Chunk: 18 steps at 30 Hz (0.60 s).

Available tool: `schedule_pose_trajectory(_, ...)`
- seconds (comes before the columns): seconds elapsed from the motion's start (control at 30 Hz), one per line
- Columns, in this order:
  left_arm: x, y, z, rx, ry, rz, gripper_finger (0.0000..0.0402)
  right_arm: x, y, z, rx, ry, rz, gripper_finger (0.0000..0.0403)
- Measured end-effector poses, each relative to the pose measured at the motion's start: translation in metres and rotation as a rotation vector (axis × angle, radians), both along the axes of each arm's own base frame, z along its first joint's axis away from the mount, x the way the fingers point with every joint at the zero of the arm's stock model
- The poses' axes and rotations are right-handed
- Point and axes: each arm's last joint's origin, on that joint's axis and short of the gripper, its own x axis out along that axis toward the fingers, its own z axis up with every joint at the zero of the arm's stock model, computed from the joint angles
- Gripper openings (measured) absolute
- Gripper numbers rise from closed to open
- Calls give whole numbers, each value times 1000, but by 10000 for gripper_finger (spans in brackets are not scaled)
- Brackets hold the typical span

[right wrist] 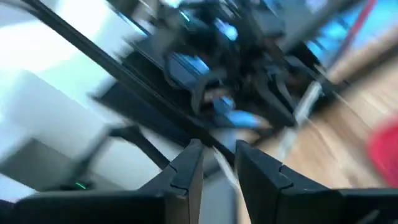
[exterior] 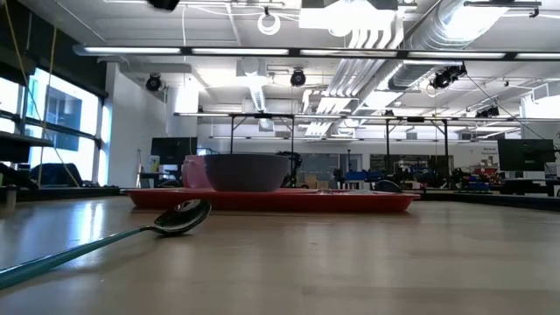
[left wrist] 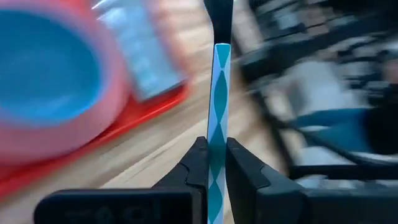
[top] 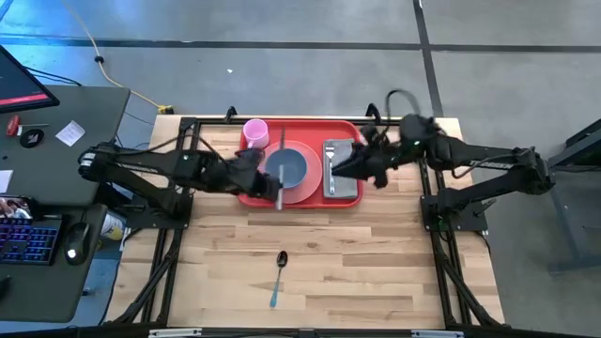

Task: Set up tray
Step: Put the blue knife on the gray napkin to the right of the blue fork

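The tray [top: 349,199] is bright red smooth plastic, rectangular with rounded corners and a low raised rim; it lies at the 12 o'clock side of the light wooden table [top: 357,272]. On it stand a round salmon-pink plate [top: 305,188] with a grey-blue bowl [top: 286,166], a pink cup [top: 255,131] and a grey napkin [top: 340,169]. The left gripper [left wrist: 216,163] is clenched on a thin utensil with a teal-and-white diamond handle [left wrist: 220,93] at the plate's 9 o'clock side. The right gripper [right wrist: 219,155] hovers over the tray's 3 o'clock end; whether its jaws grasp anything I cannot tell. A teal-handled metal spoon [top: 278,272] lies at 6 o'clock.
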Motion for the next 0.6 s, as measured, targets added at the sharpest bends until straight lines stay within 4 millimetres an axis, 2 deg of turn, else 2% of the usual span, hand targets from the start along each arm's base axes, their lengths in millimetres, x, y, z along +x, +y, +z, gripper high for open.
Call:
schedule_pose_trajectory(0.13,6,-1,37,92,-230,-67,73,-3,-6,20,52,-186,-15,96)
schedule_pose_trajectory(0.23,9,-1,56,134,-369,-83,74,-4,-7,28,57,-271,-40,119)
schedule_pose_trajectory(0.43,11,-1,64,149,-454,-90,65,6,-10,22,55,-255,-135,177)
schedule_pose_trajectory(0.6,14,-3,61,123,-448,-120,76,35,-14,0,44,-189,-105,180)
